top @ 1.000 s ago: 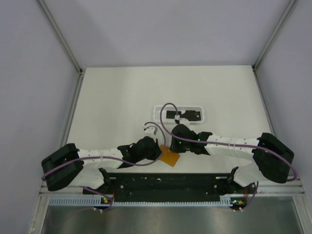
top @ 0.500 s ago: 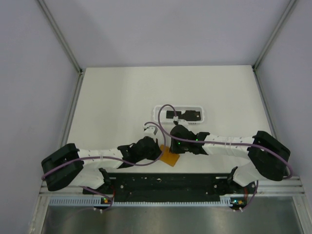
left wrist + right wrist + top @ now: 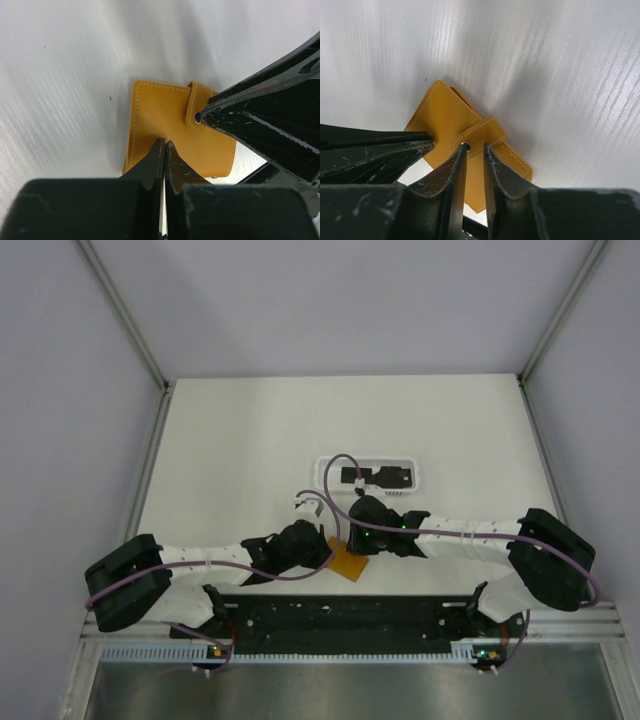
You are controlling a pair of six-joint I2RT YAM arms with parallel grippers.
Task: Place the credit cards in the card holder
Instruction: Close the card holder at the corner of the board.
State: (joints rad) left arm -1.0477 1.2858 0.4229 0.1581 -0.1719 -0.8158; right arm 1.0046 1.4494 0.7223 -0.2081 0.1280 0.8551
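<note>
Right, I see the card holder (image 3: pixel 170 125) lying flat by the table's (image 3: pixel 60 75) near edge, the white tray (image 3: pixel 322 472) well apart beyond it, my left fingers (image 3: pixel 152 165) closed tip-down on its left edge, my right fingers (image 3: pixel 452 170) narrowly apart astride its tab (image 3: pixel 482 132), grip impossible to tell.

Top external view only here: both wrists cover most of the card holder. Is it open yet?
Observer: No. In the left wrist view the card holder lies folded, its tab across the cover.
Operator: Where is the right arm on it?
Observer: The right gripper has its jaws slightly parted astride the tab's free end; I can't tell whether they pinch it.
Operator: And the left?
Observer: The left gripper has its jaws shut, tips over the holder's edge nearest that camera.
</note>
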